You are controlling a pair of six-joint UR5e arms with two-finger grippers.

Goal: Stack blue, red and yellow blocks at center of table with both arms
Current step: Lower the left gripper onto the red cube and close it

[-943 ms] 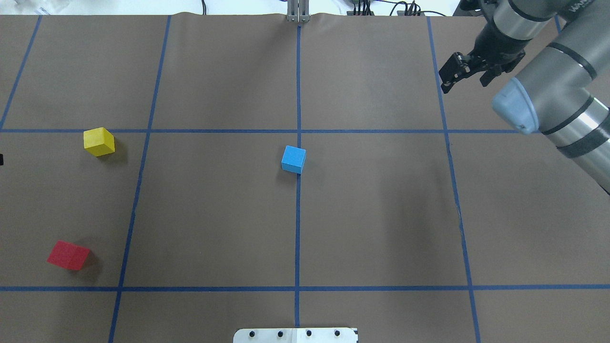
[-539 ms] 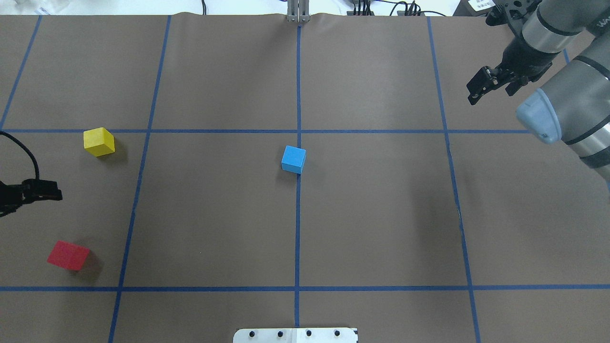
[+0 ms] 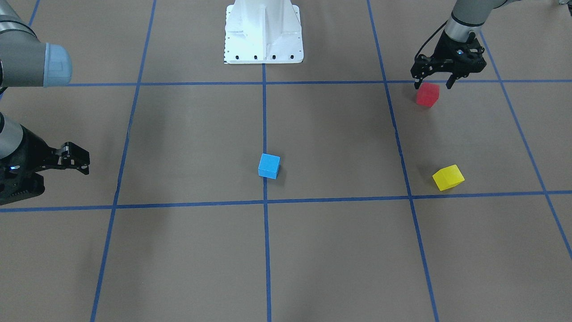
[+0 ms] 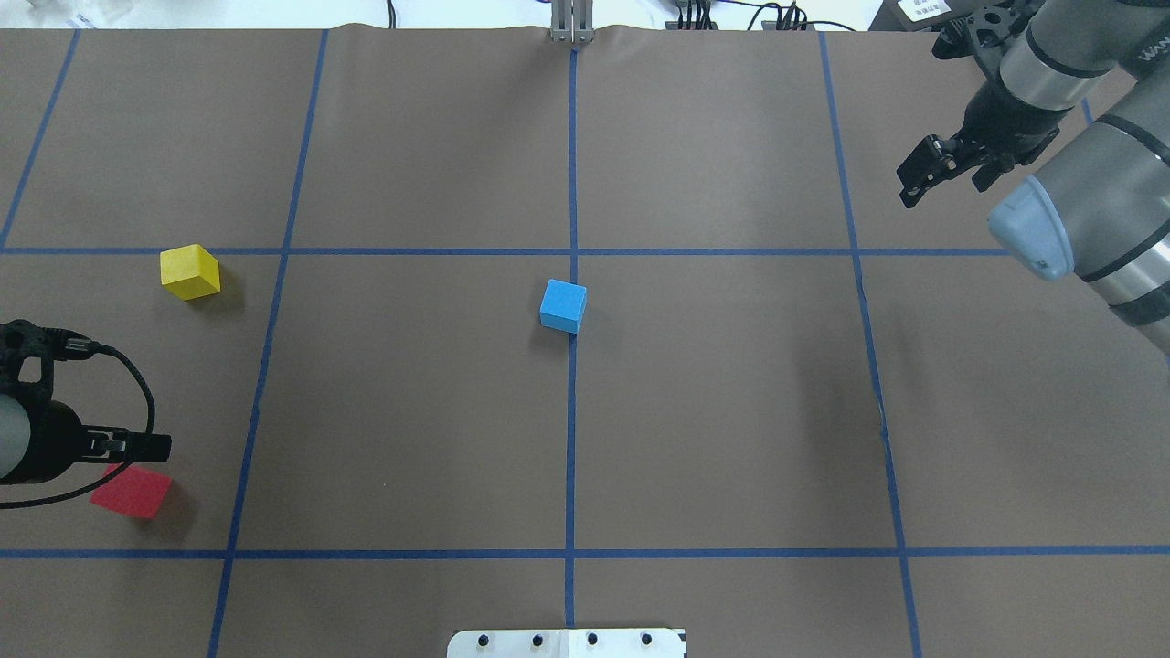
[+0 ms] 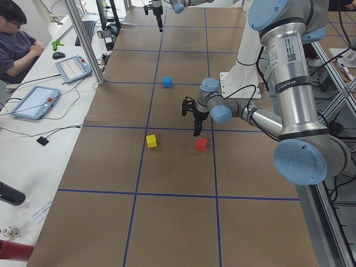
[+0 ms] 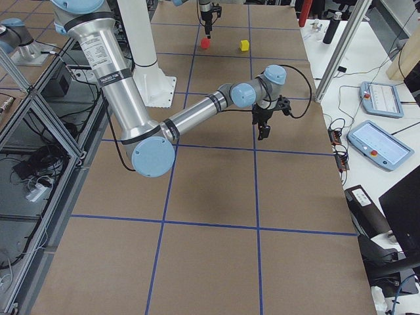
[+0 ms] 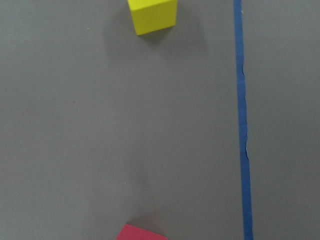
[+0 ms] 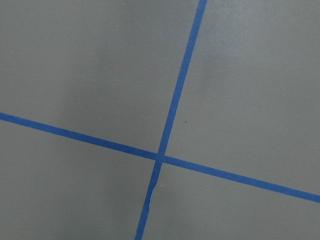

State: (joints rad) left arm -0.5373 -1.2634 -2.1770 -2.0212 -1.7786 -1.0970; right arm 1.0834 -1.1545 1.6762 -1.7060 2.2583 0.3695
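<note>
Blue block [image 4: 562, 305] sits dead centre on the brown tabletop [image 4: 731, 411], one edge on the middle blue tape line [image 4: 572, 457], exactly where it was half a second ago. Reading the overhead view as a clock with twelve at the far edge, the yellow block [image 4: 190, 271] is out at nine-to-ten o'clock and the red block [image 4: 131, 491] down at eight, and neither has budged. That's three blocks, one of each colour, all single and flat on the tabletop, well apart, nothing stacked. Here's the change: the left pincer [image 3: 432, 85], which half a second back hung at nine o'clock between yellow and red, has swung down toward eight and now hangs just over the red block. Its jaws are spread wide, straddling the block's top from above in the front-facing view, with nothing in its grip. Its wrist camera shows only a red sliver at the bottom edge and the yellow block at the top. Two pincers in play. The right pincer [image 4: 941, 183] is up at two o'clock, jaws apart and empty, barely shifted from half a second ago, though farther out than it was before that. Its wrist camera sees only crossing tape lines.
</note>
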